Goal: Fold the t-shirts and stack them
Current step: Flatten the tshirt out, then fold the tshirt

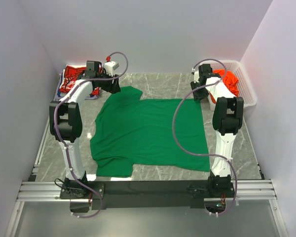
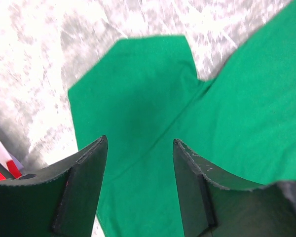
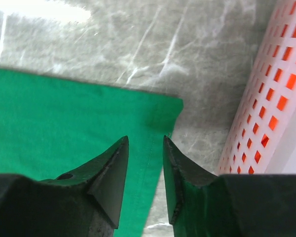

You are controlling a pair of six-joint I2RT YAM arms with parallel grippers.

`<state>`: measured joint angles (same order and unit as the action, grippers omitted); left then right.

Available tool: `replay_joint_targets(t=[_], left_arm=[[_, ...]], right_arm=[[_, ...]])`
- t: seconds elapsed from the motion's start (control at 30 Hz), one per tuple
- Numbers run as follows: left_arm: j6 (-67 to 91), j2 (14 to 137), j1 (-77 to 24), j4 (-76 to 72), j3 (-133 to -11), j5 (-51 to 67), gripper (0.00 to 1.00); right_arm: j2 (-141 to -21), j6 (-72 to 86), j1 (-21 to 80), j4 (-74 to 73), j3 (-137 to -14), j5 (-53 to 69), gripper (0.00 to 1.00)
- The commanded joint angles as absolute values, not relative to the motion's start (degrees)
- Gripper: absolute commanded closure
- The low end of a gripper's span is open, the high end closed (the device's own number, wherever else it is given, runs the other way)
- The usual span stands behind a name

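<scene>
Left gripper (image 2: 139,140) and right gripper (image 3: 145,139), both released over green t-shirt (image 1: 148,131), spread unfolded mid-frame on counter (image 1: 170,81); red t-shirt (image 1: 70,79) upper left, orange t-shirt (image 1: 230,79) in basket (image 1: 250,96) upper right; green t-shirt not stacked yet

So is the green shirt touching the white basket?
Apart. In the right wrist view, a strip of bare table separates the green shirt from the white basket.

The green t-shirt (image 1: 148,128) is plain, the red t-shirt (image 1: 69,81) white-printed, the table (image 1: 163,81) grey-veined marble, the basket (image 1: 249,91) white.
</scene>
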<state>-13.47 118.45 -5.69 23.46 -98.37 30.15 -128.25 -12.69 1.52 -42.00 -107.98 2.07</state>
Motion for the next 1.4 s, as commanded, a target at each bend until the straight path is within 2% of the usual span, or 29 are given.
replay_joint_targets(t=[0.0,0.17,0.57,0.63,0.73,0.77,0.87,1.1,1.37], left_arm=[[-10.37,118.3,-5.62,17.85,-99.05,31.03,0.39],[-9.93,119.44,-5.62,16.35,-98.96,30.32,0.38],[-7.47,127.35,-5.62,13.71,-104.41,25.93,0.33],[-6.95,129.11,-5.62,13.36,-106.08,25.58,0.32],[-5.72,132.97,-5.63,15.29,-110.99,24.53,0.3],[-5.02,134.98,-5.63,15.99,-112.4,24.0,0.3],[-4.66,137.98,-5.62,17.31,-116.62,23.03,0.28],[-6.32,142.64,-6.06,20.21,-124.35,22.33,0.29],[-12.38,144.93,-7.65,24.52,-124.63,23.99,0.31]], right_arm=[[-128.93,-8.62,0.79,-38.94,-110.31,-3.51,0.58],[-129.99,-6.15,0.79,-37.71,-109.25,-5.36,0.51],[-136.32,-4.92,0.88,-40.6,-115.22,-6.33,0.5],[-137.02,-5.1,0.7,-41.3,-115.75,-5.36,0.54],[-137.98,-5.01,0.79,-43.06,-116.89,-3.52,0.69],[-138.08,-5.01,0.7,-43.33,-117.07,-2.47,0.8],[-137.37,-5.27,0.79,-43.16,-115.93,-2.02,0.99],[-135.0,-7.03,1.4,-42.62,-114.08,-0.18,1.0],[-134.21,-8.26,2.72,-43.51,-113.91,0.88,1.0]])
